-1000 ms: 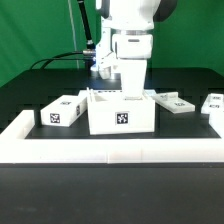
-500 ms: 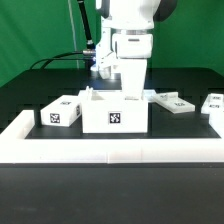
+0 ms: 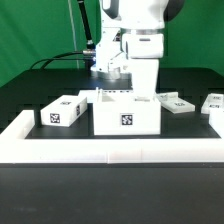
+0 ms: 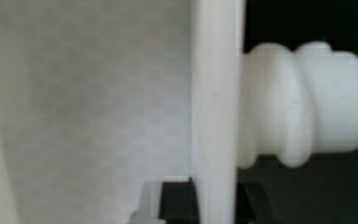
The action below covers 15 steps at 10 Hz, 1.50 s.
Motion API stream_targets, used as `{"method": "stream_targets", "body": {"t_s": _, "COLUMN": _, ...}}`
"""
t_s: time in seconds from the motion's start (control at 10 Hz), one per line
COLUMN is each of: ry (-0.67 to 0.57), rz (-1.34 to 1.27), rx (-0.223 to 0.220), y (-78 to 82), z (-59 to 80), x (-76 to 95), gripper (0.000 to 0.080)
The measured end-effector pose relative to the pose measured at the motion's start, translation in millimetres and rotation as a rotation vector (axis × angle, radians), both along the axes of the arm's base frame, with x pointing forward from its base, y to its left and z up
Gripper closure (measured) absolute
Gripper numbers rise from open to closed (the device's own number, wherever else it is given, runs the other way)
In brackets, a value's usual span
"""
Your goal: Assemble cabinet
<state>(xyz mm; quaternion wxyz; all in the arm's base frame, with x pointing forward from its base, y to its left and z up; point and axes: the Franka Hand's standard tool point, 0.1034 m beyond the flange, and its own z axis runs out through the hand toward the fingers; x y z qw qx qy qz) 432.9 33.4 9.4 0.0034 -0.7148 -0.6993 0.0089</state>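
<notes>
Plainly, white boxy tagged cabinet.

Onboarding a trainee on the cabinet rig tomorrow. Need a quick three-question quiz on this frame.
1. True or false: the gripper is down at the rim of the open box.
2. What lies in front of the box, nearest the camera? A) long white rail B) flat panel C) cable
3. Fill in: the small tagged block sits on the exterior view's ____ of the box.
Key: 1 true; 2 A; 3 left.
</notes>
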Motion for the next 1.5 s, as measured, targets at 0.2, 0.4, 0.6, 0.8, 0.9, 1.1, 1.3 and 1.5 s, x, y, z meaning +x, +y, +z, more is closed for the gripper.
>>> {"method": "stream_targets", "body": {"t_s": 0.2, "ry": -0.005, "rz": 0.006, "rx": 0.002, "y": 22.3, "z": 0.0, "x": 13.2, "gripper": 0.0764}}
{"method": "stream_targets", "body": {"t_s": 0.4, "ry": -0.005, "rz": 0.017, "rx": -0.002, "y": 40.3, "z": 0.4, "x": 30.8, "gripper": 0.0764}}
{"method": "stream_targets", "body": {"t_s": 0.6, "ry": -0.014, "rz": 0.027, "rx": -0.001, "y": 50.7, "z": 0.6, "x": 49.9, "gripper": 0.0764}}
{"method": "stream_targets", "body": {"t_s": 0.8, "ry": -0.025, "rz": 0.020, "rx": 0.003, "y": 60.4, "z": 0.8, "x": 66.4, "gripper": 0.0764}}
{"method": "stream_targets", "body": {"t_s": 0.9, "ry": -0.034, "rz": -0.004, "rx": 0.007, "y": 67.3, "z": 1.1, "x": 72.4, "gripper": 0.0764}}
{"method": "stream_targets", "body": {"t_s": 1.1, "ry": -0.048, "rz": -0.032, "rx": 0.014, "y": 83.8, "z": 1.2, "x": 81.8, "gripper": 0.0764}}
{"method": "stream_targets", "body": {"t_s": 1.3, "ry": -0.047, "rz": -0.036, "rx": 0.010, "y": 88.7, "z": 1.3, "x": 88.5, "gripper": 0.0764}}
{"method": "stream_targets", "body": {"t_s": 1.5, "ry": -0.015, "rz": -0.006, "rx": -0.009, "y": 86.7, "z": 1.6, "x": 89.5, "gripper": 0.0764}}
